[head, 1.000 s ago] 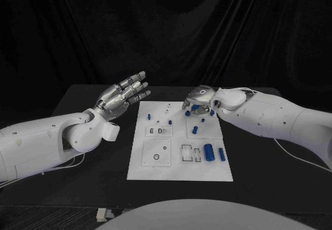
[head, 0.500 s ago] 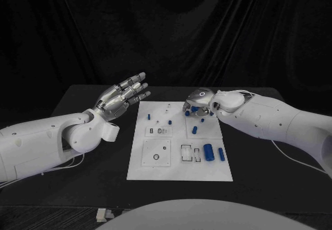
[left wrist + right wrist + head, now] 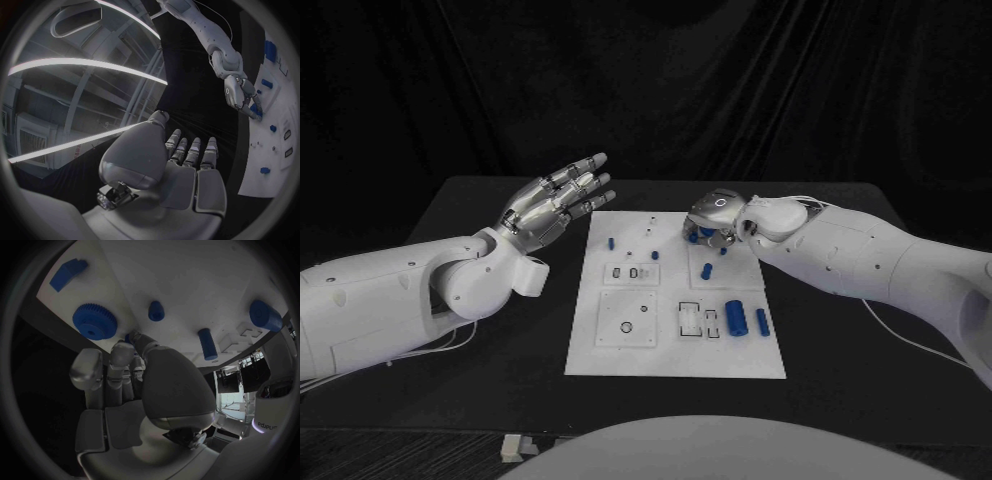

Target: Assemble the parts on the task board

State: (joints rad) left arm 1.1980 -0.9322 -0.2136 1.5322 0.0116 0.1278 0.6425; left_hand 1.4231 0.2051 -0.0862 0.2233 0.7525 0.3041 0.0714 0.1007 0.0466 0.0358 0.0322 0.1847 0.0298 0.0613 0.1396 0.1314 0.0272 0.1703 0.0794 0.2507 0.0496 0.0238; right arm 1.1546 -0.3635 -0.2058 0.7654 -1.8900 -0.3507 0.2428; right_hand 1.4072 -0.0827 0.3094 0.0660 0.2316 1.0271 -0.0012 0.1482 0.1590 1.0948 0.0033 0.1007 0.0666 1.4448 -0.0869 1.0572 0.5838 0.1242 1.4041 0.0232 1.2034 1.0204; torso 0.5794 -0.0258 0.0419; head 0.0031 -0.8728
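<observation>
The white task board [image 3: 675, 345] lies in the middle of the black table. My left hand [image 3: 560, 200] is raised beside the board's far left corner, fingers spread and empty; its palm [image 3: 187, 175] is bare in the left wrist view. My right hand [image 3: 715, 214] reaches down over the board's far right part. There its fingertips [image 3: 134, 338] meet the thumb on the board beside a blue gear [image 3: 95, 321], with a speck of blue at the tips. Whether they pinch a part is hidden. A blue peg [image 3: 155, 310] and a blue cylinder [image 3: 208, 343] stand close by.
Two blue cylinders [image 3: 736, 317] [image 3: 763, 321] lie at the board's near right, another [image 3: 708, 270] further back. Small blue pieces [image 3: 613, 242] [image 3: 653, 235] sit near the far left. A blue block [image 3: 67, 273] and a thick blue cylinder [image 3: 265, 315] lie farther from my right hand.
My right hand has rolled and sunk a little over the far right parts, its fingers now tucked beneath it. The left hand has stayed still.
</observation>
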